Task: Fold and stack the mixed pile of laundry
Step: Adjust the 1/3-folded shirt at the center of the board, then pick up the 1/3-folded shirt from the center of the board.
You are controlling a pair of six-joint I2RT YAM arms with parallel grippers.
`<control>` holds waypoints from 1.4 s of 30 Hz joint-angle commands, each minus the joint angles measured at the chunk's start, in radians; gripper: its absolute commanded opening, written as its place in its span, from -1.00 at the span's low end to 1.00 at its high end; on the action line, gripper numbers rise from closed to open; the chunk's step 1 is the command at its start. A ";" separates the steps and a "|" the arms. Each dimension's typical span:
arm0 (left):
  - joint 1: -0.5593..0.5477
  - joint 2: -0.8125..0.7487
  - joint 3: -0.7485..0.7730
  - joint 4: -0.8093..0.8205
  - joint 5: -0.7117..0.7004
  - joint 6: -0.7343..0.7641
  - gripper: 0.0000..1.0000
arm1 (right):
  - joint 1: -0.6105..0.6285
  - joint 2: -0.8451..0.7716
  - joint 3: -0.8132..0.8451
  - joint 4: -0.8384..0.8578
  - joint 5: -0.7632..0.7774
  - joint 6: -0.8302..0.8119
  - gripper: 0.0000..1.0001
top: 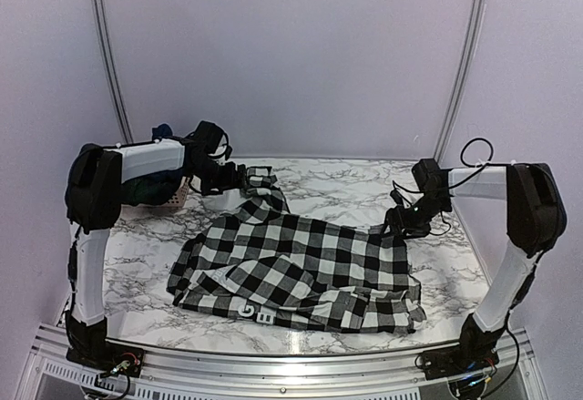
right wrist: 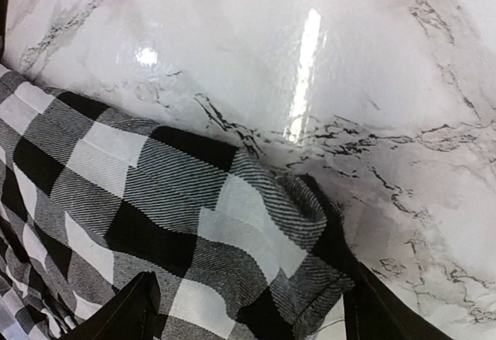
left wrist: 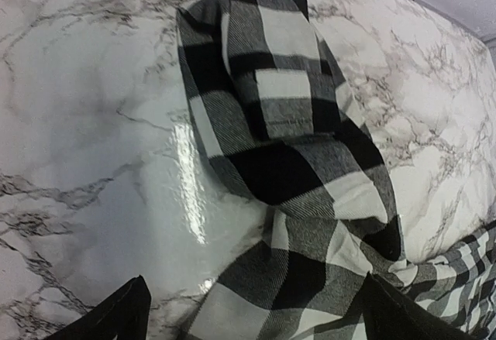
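The shirt (top: pixel 301 268) lies spread on the table (top: pixel 146 272), its long edge nearest me. At the shirt's far right corner I have the right gripper (top: pixel 398 224). Its fingers (right wrist: pixel 128 309) stand apart, the corner lies loose between them, and nothing is clamped. At the shirt's far left, the left gripper (top: pixel 244 179) sits low over the sleeve (left wrist: pixel 263 100), jaws wide apart. The sleeve is rumpled on the marble, and I see no grip on it. Beyond the shirt's left side a basket (top: pixel 175 198) holds dark clothes (top: pixel 153 187), partly hidden behind my left arm.
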 commanded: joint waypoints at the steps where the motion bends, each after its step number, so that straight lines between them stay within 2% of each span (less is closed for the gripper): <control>1: -0.019 0.025 -0.008 -0.071 0.042 0.054 0.90 | -0.010 0.058 0.047 0.002 0.031 -0.061 0.50; 3: -0.019 0.029 -0.032 -0.084 0.020 0.048 0.76 | -0.010 0.086 0.058 0.006 0.022 -0.071 0.40; 7: -0.014 0.016 -0.118 -0.118 -0.049 0.024 0.33 | -0.011 0.130 0.083 0.011 0.035 -0.073 0.08; 17: 0.009 -0.132 -0.409 -0.159 -0.229 0.027 -0.28 | -0.015 0.167 0.119 0.011 0.023 -0.058 -0.10; 22: 0.020 -0.236 -0.541 -0.173 -0.279 0.044 -0.51 | -0.014 0.165 0.126 0.007 -0.014 -0.071 -0.16; 23: 0.022 -0.257 -0.553 -0.168 -0.269 0.055 -0.49 | -0.015 0.162 0.130 0.004 -0.026 -0.073 -0.16; 26: 0.020 -0.311 -0.544 -0.122 -0.205 0.093 -0.09 | -0.015 0.147 0.143 0.006 -0.058 -0.097 -0.13; 28: 0.021 -0.316 -0.488 -0.101 -0.174 0.120 0.14 | -0.016 0.138 0.155 0.026 -0.084 -0.100 -0.03; 30: 0.027 -0.292 -0.401 -0.089 -0.112 0.138 0.27 | -0.018 0.137 0.178 0.037 -0.092 -0.102 0.13; 34: 0.054 -0.195 -0.245 -0.069 0.046 0.123 0.40 | -0.033 0.164 0.246 0.039 -0.106 -0.100 0.29; 39: 0.056 -0.056 -0.078 -0.065 0.108 0.104 0.61 | -0.042 0.228 0.302 0.030 -0.128 -0.105 0.32; 42: 0.056 0.018 -0.007 -0.065 0.139 0.084 0.62 | -0.040 0.260 0.313 0.033 -0.147 -0.119 0.32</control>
